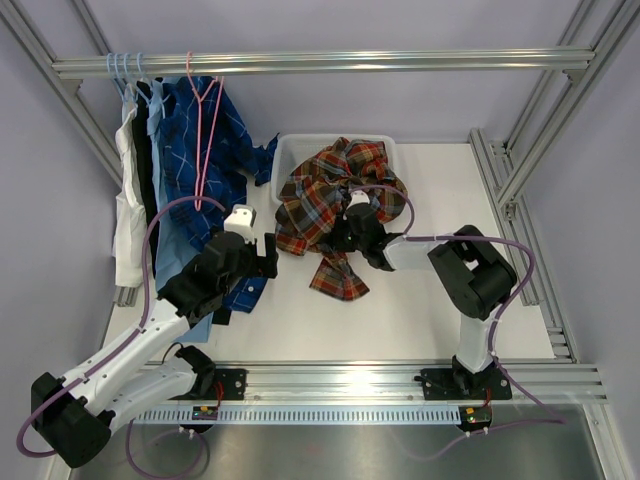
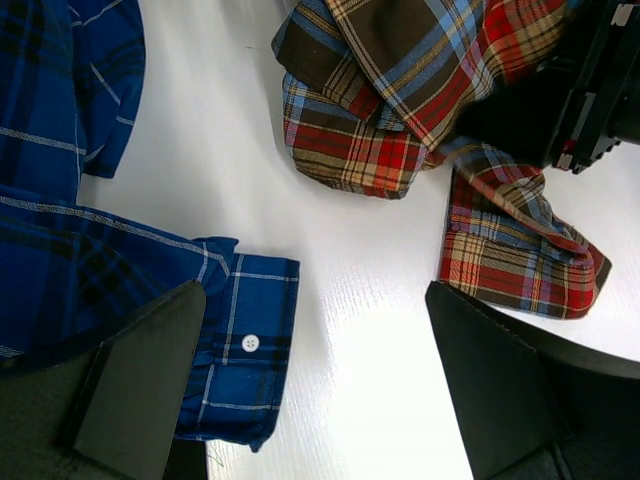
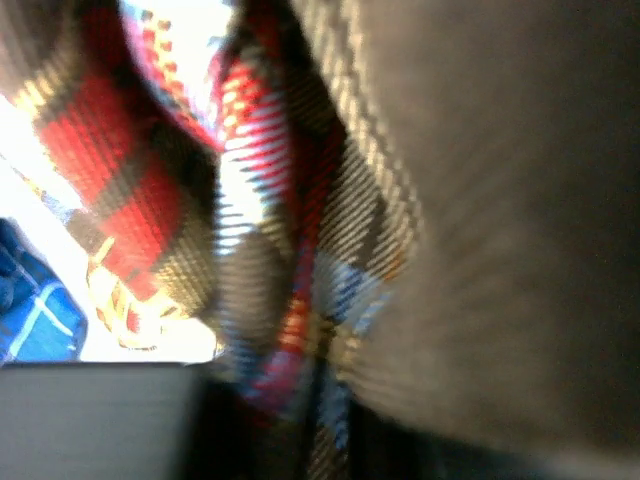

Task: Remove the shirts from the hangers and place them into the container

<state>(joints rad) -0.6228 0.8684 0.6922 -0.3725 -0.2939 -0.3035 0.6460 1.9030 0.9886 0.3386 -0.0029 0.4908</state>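
Left gripper [image 2: 315, 300] first, right up against its own lens: fingers spread wide, nothing between them but white table [image 2: 350, 400] and a blue cuff. The buttoned cuff of the dark blue checked shirt [image 2: 245, 345] lies by the left finger.

Up in the top view's upper left corner, pale blue hangers [image 1: 125, 70] and a pink hanger [image 1: 203, 120] hook over the rail [image 1: 320, 62]. The white shirt [image 1: 128, 210] hangs furthest left, the blue one draping down beside it.

Centre frame: the plaid shirt [image 1: 320, 195] is heaped over the white container [image 1: 290, 148], spilling across its near rim, one sleeve on the table.

Right gripper [image 1: 365, 240] is buried in that plaid. Its wrist view is all blurred cloth, so clamped or loose, I can't tell.
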